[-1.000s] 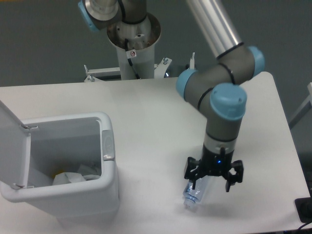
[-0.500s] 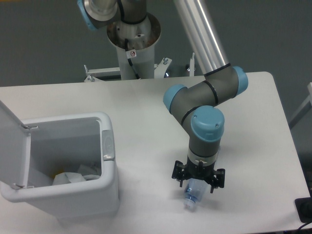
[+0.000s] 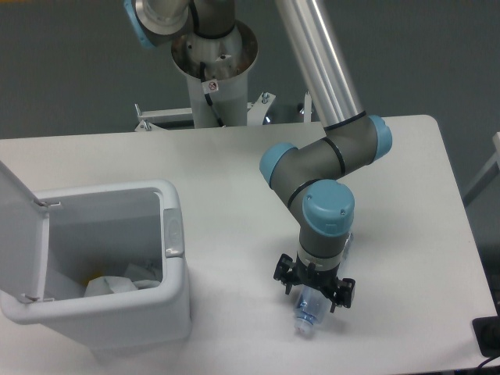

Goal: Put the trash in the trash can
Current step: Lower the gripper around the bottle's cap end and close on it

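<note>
The hand (image 3: 314, 287) hangs spread open over the crushed bottle (image 3: 309, 312) lying on the table (image 3: 234, 172), well apart from the open trash can (image 3: 109, 266); if it closes too near the cap, the smooth plastic may slip out.

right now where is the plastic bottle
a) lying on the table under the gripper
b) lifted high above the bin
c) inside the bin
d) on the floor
a: the bottle lies on the table, cap end toward the camera, with the gripper right over it and its fingers spread to either side, well to the right of the open bin.
</note>
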Available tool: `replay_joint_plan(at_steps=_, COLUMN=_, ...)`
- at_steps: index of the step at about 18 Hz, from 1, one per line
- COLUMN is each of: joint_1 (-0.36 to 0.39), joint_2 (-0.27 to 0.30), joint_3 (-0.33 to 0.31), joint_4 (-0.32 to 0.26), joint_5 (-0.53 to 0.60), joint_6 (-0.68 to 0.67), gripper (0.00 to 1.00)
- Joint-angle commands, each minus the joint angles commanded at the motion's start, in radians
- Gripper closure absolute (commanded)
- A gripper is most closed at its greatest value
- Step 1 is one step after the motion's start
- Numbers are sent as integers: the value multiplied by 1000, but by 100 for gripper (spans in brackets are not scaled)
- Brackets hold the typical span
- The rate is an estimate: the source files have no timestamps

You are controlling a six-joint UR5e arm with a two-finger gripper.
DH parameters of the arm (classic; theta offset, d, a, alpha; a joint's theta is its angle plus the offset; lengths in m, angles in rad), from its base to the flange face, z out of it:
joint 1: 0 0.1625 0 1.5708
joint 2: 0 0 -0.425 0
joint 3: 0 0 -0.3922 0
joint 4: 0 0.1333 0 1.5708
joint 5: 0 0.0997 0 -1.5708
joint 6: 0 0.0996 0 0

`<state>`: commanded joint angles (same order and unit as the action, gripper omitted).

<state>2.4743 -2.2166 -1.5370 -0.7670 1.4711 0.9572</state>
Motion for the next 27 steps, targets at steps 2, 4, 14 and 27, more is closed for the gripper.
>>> replay_joint_plan(at_steps=2, joint_1=0, joint_2=0, joint_3=0, joint_4=0, joint_5=0, joint_6=0, gripper=0)
replay_joint_plan(at_steps=4, joint_1=0, joint_2=-2, joint_3=0, joint_4=2, joint_5=2, joint_6=-2, gripper=0)
replay_joint_plan(at_steps=14, joint_1=0, joint_2=-18, joint_3=0, joint_4=15, joint_5=32, joint_6=-8, gripper=13)
replay_joint_plan(at_steps=27, joint_1=0, joint_2=-11, joint_3=-12, joint_4=20, joint_5=38, joint_6=-17, gripper=43)
